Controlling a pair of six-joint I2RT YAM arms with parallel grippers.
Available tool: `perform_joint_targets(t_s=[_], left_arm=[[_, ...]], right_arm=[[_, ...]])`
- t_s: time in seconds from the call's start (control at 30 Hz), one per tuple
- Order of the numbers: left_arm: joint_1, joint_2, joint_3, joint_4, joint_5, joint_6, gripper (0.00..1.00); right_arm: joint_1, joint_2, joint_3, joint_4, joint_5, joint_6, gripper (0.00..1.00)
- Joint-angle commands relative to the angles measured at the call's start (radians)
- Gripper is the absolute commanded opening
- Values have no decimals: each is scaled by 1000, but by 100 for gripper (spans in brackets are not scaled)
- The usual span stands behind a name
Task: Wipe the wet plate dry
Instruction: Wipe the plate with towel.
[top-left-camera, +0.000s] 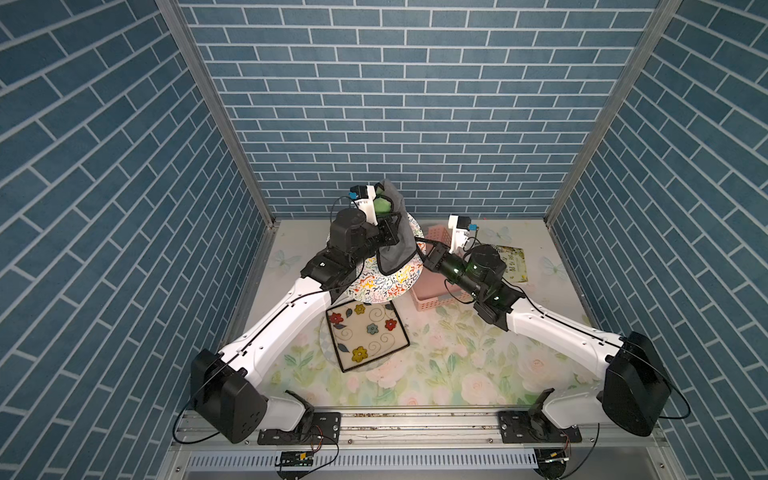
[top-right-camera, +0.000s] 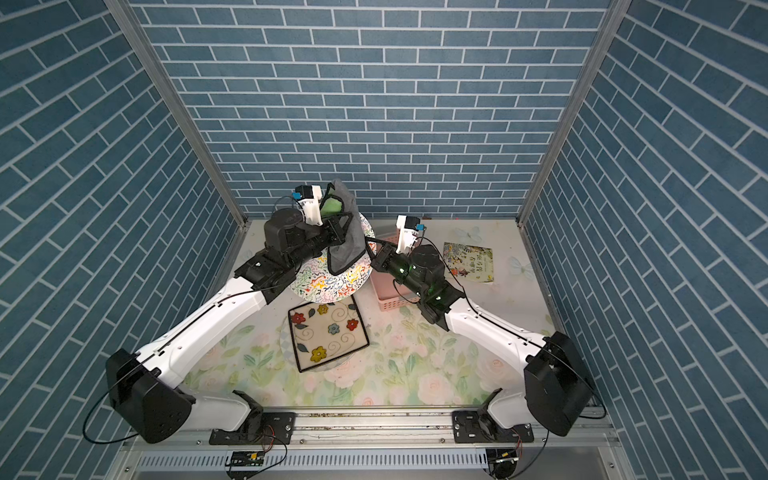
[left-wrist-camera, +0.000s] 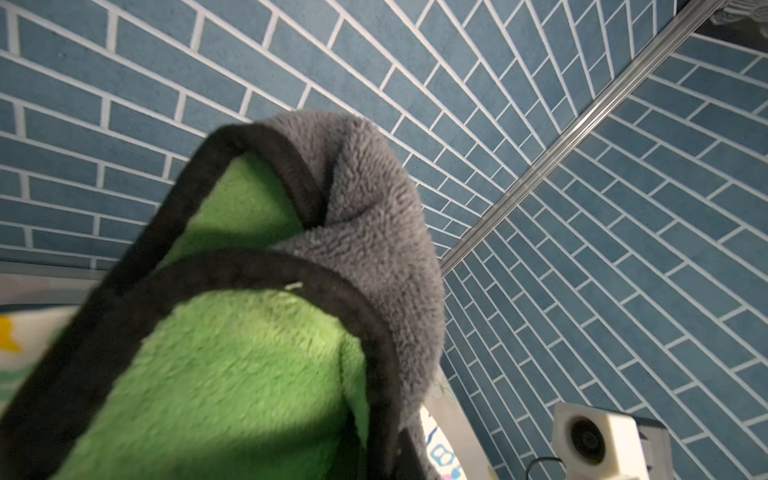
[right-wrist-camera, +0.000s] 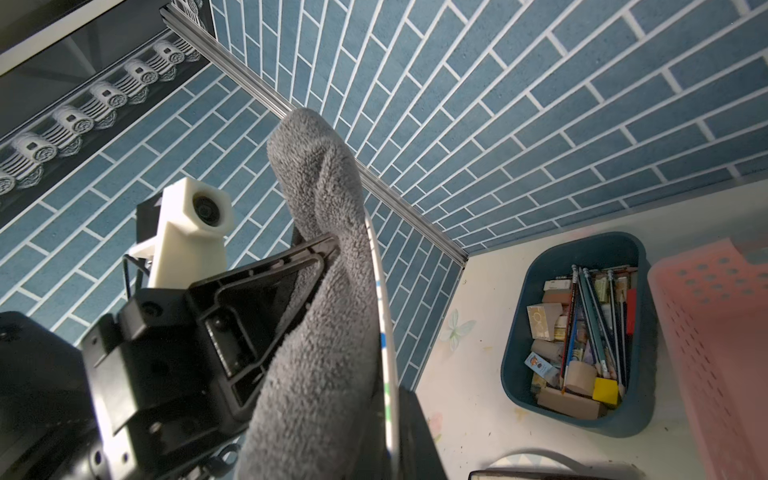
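Both top views: left gripper (top-left-camera: 394, 221) clenched on grey-green cloth (top-left-camera: 392, 247), pressing it against colourful round plate (top-left-camera: 386, 284). Plate tilted, raised above square flowered plate (top-left-camera: 365, 332). Right gripper (top-left-camera: 423, 245) pinches plate's rim.
Left wrist: cloth fills view, jaws hidden.
Right wrist: plate edge-on, cloth against it; blue bin (right-wrist-camera: 513, 353), pink basket (right-wrist-camera: 727, 332) on table.

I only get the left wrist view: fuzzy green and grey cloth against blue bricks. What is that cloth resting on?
Observer: The cloth lies against a round squiggle-patterned plate, held above the table and tilted.
Operator: What keeps the plate up?
Observer: The right gripper is shut on its rim.
Operator: Anything underneath?
Observer: A square flowered plate lies on the table below.
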Motion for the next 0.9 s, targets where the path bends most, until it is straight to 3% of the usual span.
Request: perform_joint_targets(t_s=[0.0,0.07,0.2,0.3,0.4,0.47,0.6,0.67,0.77,0.87], left_arm=[[130,-52,-69,-116,-76,-30,0],[155,-76,-89,-128,-85,1,0],[101,-23,-124,-81,120,50,0],[-22,18,-116,-42,114,92,0],[-55,51,-70,-68,94,112,0],[-29,29,-62,-94,38,117,0],[131,-39,-105,-127,9,47,0],[150,-52,-113,-161,-3,84,0],[93,-31,-122,-199,57,157,0],[-37,16,-112,-216,90,221,0]], right_arm=[[-42,-158,41,248,-81,25,0],[-79,-196,1,260,-75,46,0],[-66,-173,-7,309,-92,77,0],[-37,-117,16,375,-118,100,0],[-37,-107,33,384,-118,102,0],[-60,-133,28,372,-112,99,0],[-140,-220,-25,321,-79,112,0],[-166,-256,-52,301,-71,110,0],[-170,-264,-61,281,-73,104,0],[-154,-231,-56,326,-96,124,0]])
